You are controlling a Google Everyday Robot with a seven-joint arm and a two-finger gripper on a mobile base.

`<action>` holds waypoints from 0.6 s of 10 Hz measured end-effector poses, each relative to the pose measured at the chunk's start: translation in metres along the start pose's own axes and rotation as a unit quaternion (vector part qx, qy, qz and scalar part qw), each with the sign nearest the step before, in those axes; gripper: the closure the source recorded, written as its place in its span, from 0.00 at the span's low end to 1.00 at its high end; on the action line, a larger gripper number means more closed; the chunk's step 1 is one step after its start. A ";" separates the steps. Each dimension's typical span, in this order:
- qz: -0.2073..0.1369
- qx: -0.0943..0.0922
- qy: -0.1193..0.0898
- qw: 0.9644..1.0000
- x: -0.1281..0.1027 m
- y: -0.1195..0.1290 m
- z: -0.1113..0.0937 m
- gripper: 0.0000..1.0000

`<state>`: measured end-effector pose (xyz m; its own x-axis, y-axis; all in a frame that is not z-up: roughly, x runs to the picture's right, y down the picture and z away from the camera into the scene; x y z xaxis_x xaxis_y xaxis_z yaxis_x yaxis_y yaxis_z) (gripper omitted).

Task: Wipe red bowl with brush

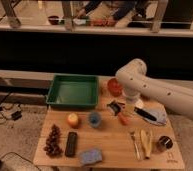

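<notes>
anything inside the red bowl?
Nothing shows in the exposed left part of the red bowl; the arm covers its right side. The gripper, shut, sits just in front, outside the bowl.

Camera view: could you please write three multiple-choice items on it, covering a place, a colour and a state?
1. The red bowl is: A in the tray; B right of the tray; C beside the grapes.
2. The tray is: A green; B blue; C white.
3. The pincer, just in front of the red bowl, is: A shut; B wide open; C out of view.
B: it sits off the tray's right edge. A: its walls are green. A: its jaws meet.
</notes>
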<state>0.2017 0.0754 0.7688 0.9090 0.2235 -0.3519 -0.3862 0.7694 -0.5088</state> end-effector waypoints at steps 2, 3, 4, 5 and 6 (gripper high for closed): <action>0.012 -0.019 -0.019 1.000 -0.009 -0.021 0.003 1.00; 0.013 -0.030 -0.028 0.999 -0.018 -0.030 0.006 1.00; 0.012 -0.036 -0.033 0.999 -0.025 -0.034 0.008 1.00; 0.013 -0.038 -0.034 0.999 -0.025 -0.034 0.008 1.00; 0.015 -0.037 -0.033 0.999 -0.022 -0.035 0.008 1.00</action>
<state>0.1960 0.0485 0.8011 0.9045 0.2863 -0.3160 -0.4212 0.7155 -0.5573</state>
